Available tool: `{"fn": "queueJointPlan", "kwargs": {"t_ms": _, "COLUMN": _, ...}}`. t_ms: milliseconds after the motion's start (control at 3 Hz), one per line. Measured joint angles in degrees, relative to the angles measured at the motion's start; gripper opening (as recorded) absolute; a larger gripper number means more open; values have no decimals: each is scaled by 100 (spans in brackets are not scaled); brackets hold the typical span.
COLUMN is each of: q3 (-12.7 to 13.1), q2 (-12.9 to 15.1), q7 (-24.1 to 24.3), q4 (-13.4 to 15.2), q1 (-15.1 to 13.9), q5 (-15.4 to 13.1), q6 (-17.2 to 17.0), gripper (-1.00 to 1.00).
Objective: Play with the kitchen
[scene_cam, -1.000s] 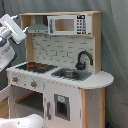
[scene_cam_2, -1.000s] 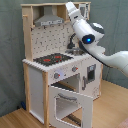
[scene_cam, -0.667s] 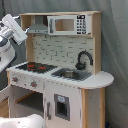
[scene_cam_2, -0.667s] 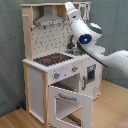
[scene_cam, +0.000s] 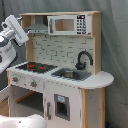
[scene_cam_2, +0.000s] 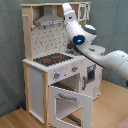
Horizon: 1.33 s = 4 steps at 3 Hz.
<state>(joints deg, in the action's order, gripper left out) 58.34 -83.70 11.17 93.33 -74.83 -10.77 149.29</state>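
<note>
The kitchen [scene_cam: 60, 75] fills the middle of the first exterior view, a tall toy unit of pale wood and white panels standing against a grey curtain [scene_cam: 112, 45]; in the second exterior view it occupies the left and centre of the frame on a wooden floor [scene_cam_2: 20, 117]. The white Franka arm [scene_cam_2: 107, 56] reaches in from the second exterior view's right edge toward the upper middle, its blue-lit joint near the backsplash; in the first exterior view only part of it shows at the upper left edge. The oven door [scene_cam_2: 70, 106] hangs open at the lower centre of the second exterior view, tilted outward. The microwave [scene_cam: 69, 24] sits in the upper shelf, top centre of the first exterior view, with the grey hood [scene_cam: 37, 29] to its left. Below lie the red-ringed black hob [scene_cam: 36, 66], the sink [scene_cam: 71, 74] and the black faucet [scene_cam: 84, 59]. The gripper [scene_cam_2: 67, 8] is up near the top shelf; whether its fingers are spread or closed I cannot tell.
</note>
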Motion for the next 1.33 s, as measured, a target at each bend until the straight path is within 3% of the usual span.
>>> {"fn": "queueJointPlan", "kwargs": {"t_ms": 667, "q3": 92, "q2": 40, "q7": 752, "q4": -566, "q1": -378, "q5": 194, "q6": -526, "gripper": 100}}
{"fn": "queueJointPlan", "kwargs": {"t_ms": 1000, "q3": 70, "q2": 198, "q7": 1125, "q4": -700, "q1": -599, "q5": 462, "q6": -764, "gripper": 100}}
{"fn": "queueJointPlan", "kwargs": {"t_ms": 1333, "q3": 71, "q2": 230, "q7": 1156, "q4": -700, "q1": -613, "q5": 462, "q6": -772, "gripper": 100}}
